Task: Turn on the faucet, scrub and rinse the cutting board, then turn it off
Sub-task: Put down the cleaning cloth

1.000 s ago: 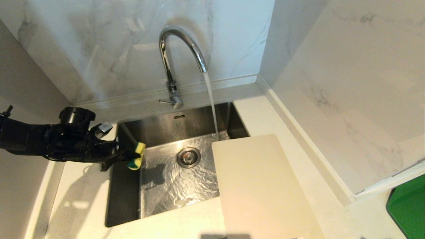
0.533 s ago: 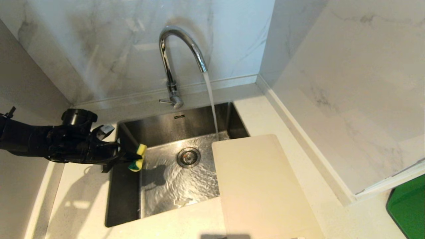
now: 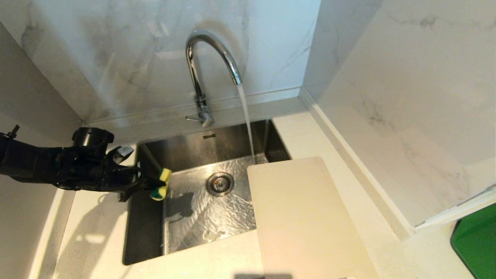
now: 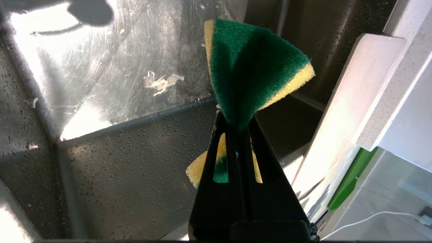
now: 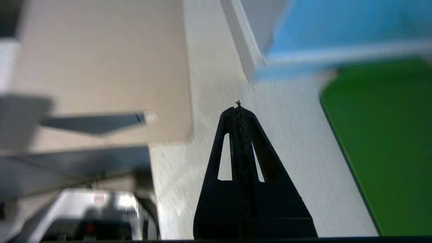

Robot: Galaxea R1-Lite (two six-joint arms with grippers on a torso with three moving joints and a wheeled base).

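Water is pouring from the faucet (image 3: pixel 211 58) into the sink (image 3: pixel 193 217). Left gripper (image 3: pixel 149 183) is pinching a sponge (image 3: pixel 161 183) between closed fingers; beyond them, the cutting board (image 3: pixel 306 221) is lying across the sink's far side. Right gripper (image 5: pixel 239 107) is hanging closed, empty, just beside the board's corner.

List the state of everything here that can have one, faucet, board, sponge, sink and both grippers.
faucet: on, water streaming into the sink.
sink: wet, water rippling over its floor.
cutting board: flat on the counter, far end overhanging the sink, untouched.
sponge: pinched and folded.
left gripper: shut on sponge, above the sink's left edge.
right gripper: shut, empty, over the counter.
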